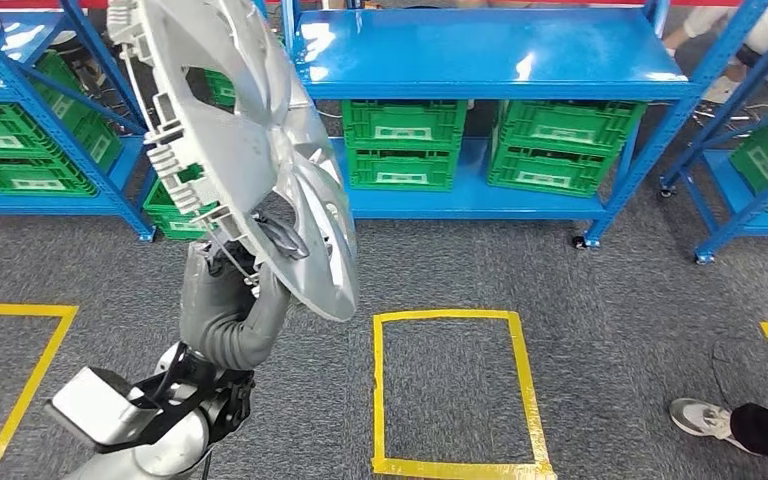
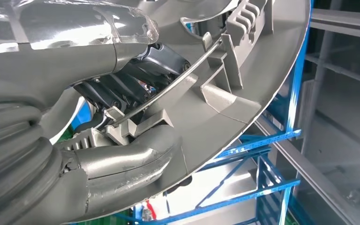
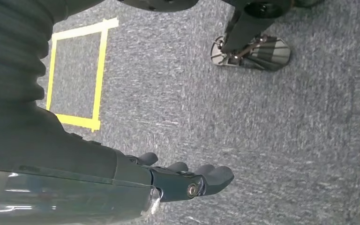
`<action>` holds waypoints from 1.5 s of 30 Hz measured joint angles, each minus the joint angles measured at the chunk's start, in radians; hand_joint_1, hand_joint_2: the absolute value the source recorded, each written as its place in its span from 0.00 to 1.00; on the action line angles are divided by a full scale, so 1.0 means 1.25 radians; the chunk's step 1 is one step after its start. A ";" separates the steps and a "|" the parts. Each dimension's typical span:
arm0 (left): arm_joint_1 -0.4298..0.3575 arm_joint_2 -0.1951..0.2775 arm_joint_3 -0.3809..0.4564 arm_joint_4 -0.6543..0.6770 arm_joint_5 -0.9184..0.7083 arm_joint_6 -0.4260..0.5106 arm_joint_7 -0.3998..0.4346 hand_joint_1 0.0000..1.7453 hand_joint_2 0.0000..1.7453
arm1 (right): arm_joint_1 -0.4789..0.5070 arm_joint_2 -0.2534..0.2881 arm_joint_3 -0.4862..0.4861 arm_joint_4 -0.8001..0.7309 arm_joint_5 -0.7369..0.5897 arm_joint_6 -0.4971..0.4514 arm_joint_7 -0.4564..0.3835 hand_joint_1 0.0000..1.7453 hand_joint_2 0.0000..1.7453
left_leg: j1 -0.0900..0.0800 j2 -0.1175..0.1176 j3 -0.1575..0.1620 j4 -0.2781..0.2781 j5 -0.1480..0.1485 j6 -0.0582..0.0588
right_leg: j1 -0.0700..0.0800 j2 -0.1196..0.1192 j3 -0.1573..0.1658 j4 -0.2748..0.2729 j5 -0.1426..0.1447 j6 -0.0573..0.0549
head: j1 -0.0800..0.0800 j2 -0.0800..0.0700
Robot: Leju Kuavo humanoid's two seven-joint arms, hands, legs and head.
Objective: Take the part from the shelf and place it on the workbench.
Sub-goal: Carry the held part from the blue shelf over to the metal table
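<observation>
— Hubcap (image 1: 260,150) first: where is it?

— In my left hand (image 1: 228,300), raised in front of me and tilted on edge, silver face turned to my right, ribbed back and clips turned to my left. It is off the shelf, up in the air above the grey carpet (image 1: 580,330).

— How do you hold it?

— By the lower rim. From my left wrist I see my dark fingers (image 2: 122,89) curled in behind the back of the disc by its wire ring (image 2: 168,91), and my thumb (image 2: 122,161) pressed along the rim — a firm clasp.

— And your other hand?

— My right hand (image 3: 183,180) hangs low over the carpet, fingers stretched out side by side, nothing in it.

— What lies around?

— Behind the hubcap stands a blue shelf (image 1: 490,55) with green crates (image 1: 405,145) on its lower level; more blue racks with crates stand at either side. On the carpet, squares of yellow tape (image 1: 450,390) — one just right of my arm. A person's shoe (image 1: 705,417) and dark trouser leg show at the far right.
</observation>
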 joint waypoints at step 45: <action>0.019 0.013 0.021 -0.005 -0.028 0.024 -0.005 1.00 1.00 | 0.000 -0.008 0.000 0.000 0.010 -0.001 -0.017 0.00 1.00 | -0.002 0.007 0.126 -0.182 0.058 0.040 | -0.005 -0.005 -0.082 0.122 -0.046 0.044 | -0.002 0.000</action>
